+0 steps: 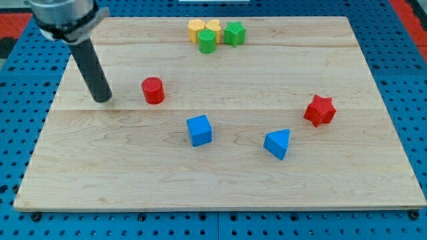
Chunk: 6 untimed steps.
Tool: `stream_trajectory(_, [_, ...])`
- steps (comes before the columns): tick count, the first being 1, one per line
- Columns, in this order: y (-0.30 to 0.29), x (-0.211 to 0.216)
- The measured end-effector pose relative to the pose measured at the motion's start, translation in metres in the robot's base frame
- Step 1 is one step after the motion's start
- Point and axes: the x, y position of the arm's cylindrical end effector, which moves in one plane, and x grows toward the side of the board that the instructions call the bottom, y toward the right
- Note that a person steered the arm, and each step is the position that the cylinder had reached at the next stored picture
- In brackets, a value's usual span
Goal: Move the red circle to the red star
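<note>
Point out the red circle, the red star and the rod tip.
red circle (153,90), camera view, on its side wall just under the top face.
red star (319,111), camera view, on the middle of its body.
my tip (103,99), camera view, at the rod's very end, left of the red circle.

You get bright, even light on the counter (220,173); blocks cast short soft shadows, everything sharp.

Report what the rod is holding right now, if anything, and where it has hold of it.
Nothing is held. My tip rests on the wooden board, to the view's left of the red circle block, with a small gap between them.
</note>
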Motion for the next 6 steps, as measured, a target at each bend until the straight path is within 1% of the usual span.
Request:
stream_trajectory(1, [0.114, -0.015])
stream_trajectory(2, [0.075, 0.005])
stream_trajectory(3, [0.053, -0.029])
stream_trajectory(4, [0.111, -0.057])
stream_trajectory(5, [0.223, -0.06])
stream_trajectory(6, [0.242, -0.061])
